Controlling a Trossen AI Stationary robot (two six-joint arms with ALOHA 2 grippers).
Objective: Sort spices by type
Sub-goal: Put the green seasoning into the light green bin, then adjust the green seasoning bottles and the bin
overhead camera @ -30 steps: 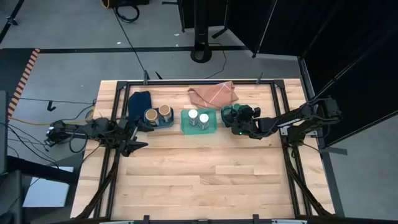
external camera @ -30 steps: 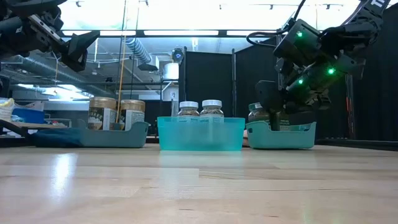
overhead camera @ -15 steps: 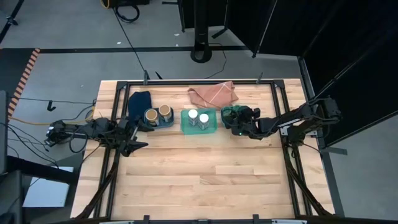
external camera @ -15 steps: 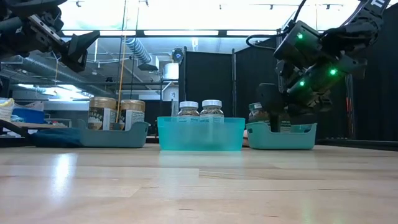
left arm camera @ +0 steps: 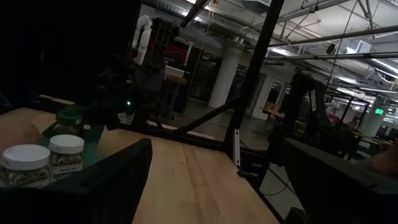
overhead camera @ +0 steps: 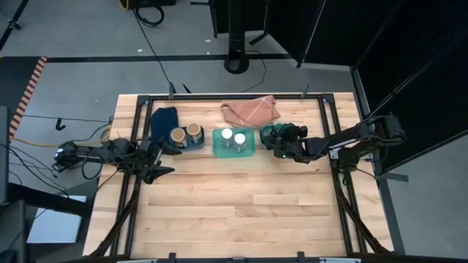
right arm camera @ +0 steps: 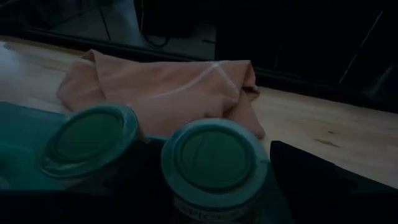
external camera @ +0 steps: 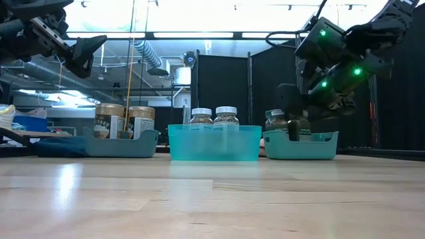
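Note:
Three trays stand in a row at the far side of the table. The left tray (overhead camera: 197, 145) holds two tan-lidded jars (overhead camera: 186, 133). The middle tray (external camera: 212, 147) holds two white-lidded jars (overhead camera: 234, 137). The right tray (external camera: 312, 147) holds two green-lidded jars (right arm camera: 90, 140), both upright on its floor. My right gripper (external camera: 295, 119) hangs open over the right tray. Its fingers stand on either side of the nearer green-lidded jar (right arm camera: 214, 162) without touching it. My left gripper (overhead camera: 159, 159) waits open at the table's left, above the wood.
An orange cloth (overhead camera: 251, 109) lies behind the middle and right trays, and a dark blue cloth (overhead camera: 164, 117) lies beside the left tray. A black frame rail (overhead camera: 234, 97) runs round the table. Bare wood (overhead camera: 241, 204) fills the near half.
My right gripper has opened over the right tray and let go of the green-lidded jar, which stays upright in the tray.

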